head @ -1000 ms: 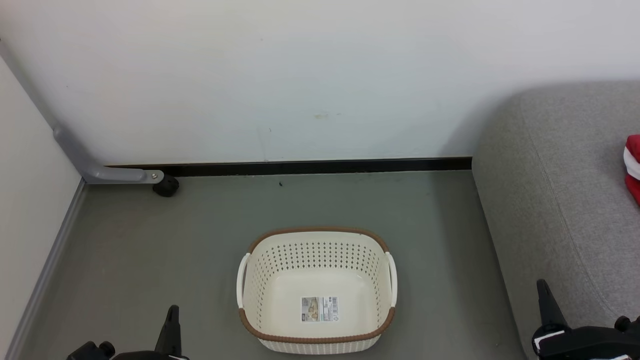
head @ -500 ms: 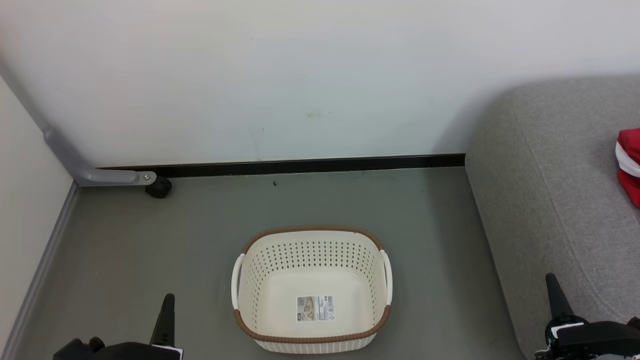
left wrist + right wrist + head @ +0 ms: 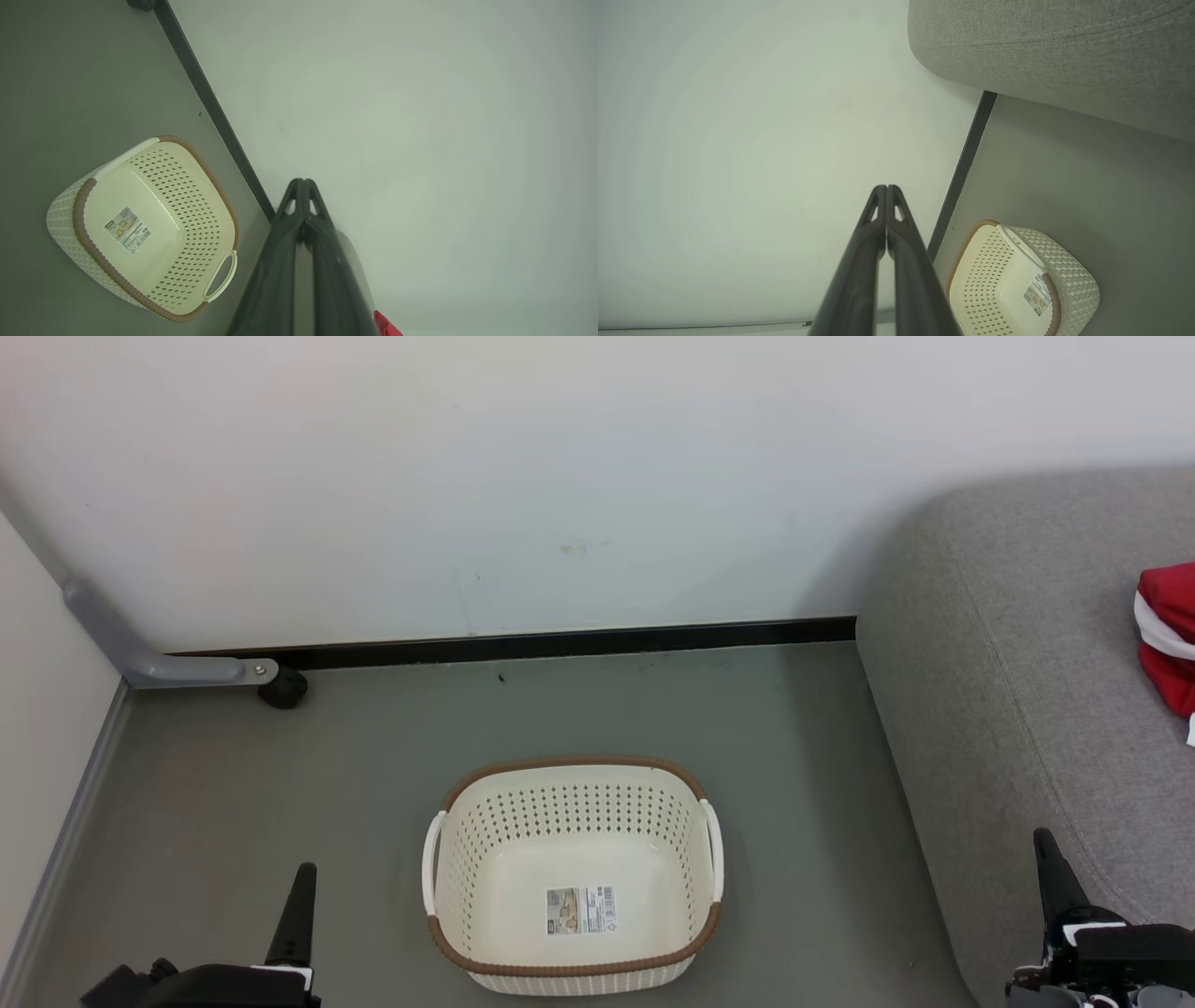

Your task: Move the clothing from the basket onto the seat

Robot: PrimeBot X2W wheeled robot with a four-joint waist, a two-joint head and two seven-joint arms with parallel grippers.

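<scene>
The cream perforated basket (image 3: 571, 877) with a brown rim stands on the grey floor, holding nothing but a label sticker on its bottom. It also shows in the left wrist view as the basket (image 3: 140, 228) and in the right wrist view as the basket (image 3: 1017, 284). Red clothing (image 3: 1167, 635) with a white stripe lies on the grey seat (image 3: 1027, 691) at the right edge. My left gripper (image 3: 301, 882) is shut at the lower left, left of the basket. My right gripper (image 3: 1047, 847) is shut at the lower right, over the seat's front edge.
A white wall with a black baseboard (image 3: 560, 642) runs behind the basket. A grey metal leg with a black caster (image 3: 283, 689) stands in the left corner. A pale panel (image 3: 37, 709) borders the floor on the left.
The camera has turned a little to the right, so the whole picture has shifted left and more of the red clothing shows. Both grippers stay shut.
</scene>
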